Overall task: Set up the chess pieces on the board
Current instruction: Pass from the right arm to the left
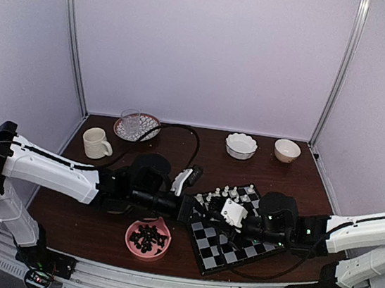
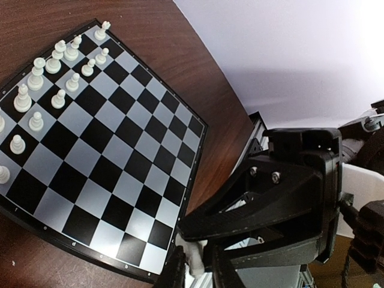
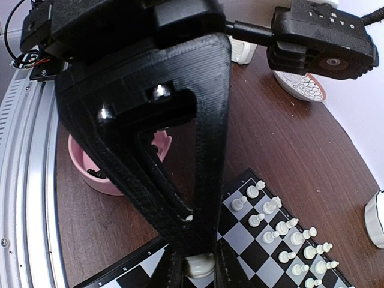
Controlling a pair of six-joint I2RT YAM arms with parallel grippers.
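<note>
Bottom centre of each wrist view: the left claw (image 2: 195, 273) and right claw (image 3: 198, 276) both clamp one white chess piece (image 3: 201, 264) over the board (image 2: 120, 180). One should let go only when the other's hold looks square and upright.

The left arm of smooth white shell segments (image 1: 51, 166) and its matching white right arm (image 1: 369, 230) turn black toward the wrists, trailing thin black cables (image 1: 188, 133). The black layered-plastic left gripper (image 2: 197, 267) and right gripper (image 3: 198, 263) have triangular frames (two silver screws (image 3: 157, 92) each).
</note>
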